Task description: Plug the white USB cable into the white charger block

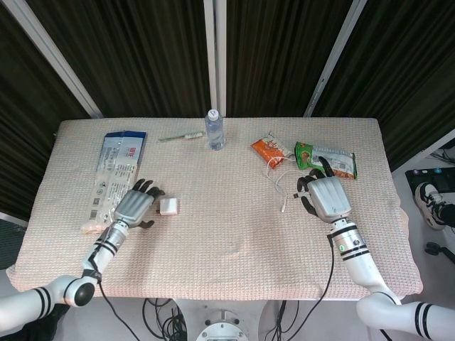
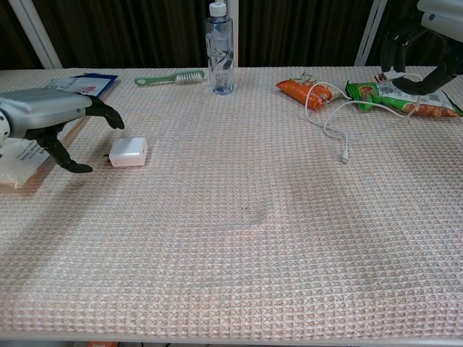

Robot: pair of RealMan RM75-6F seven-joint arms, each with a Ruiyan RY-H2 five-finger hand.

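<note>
The white charger block [image 1: 168, 206] [image 2: 129, 152] lies flat on the left half of the table, prongs pointing left. My left hand [image 1: 134, 206] [image 2: 47, 116] sits just left of it, fingers spread and just short of it, holding nothing. The white USB cable [image 1: 284, 199] [image 2: 345, 155] trails from the orange packet across the cloth, and its small free end rests on the table. My right hand [image 1: 328, 197] [image 2: 430, 36] is raised at the right and pinches the cable's other end, the plug, between thumb and finger.
A water bottle [image 1: 215, 129] [image 2: 219, 49] and a green toothbrush [image 1: 181, 136] [image 2: 170, 77] are at the back centre. An orange snack packet [image 1: 268, 150] and a green one [image 1: 327, 158] lie under the cable's loops. A long clear packet [image 1: 114, 177] lies behind my left hand.
</note>
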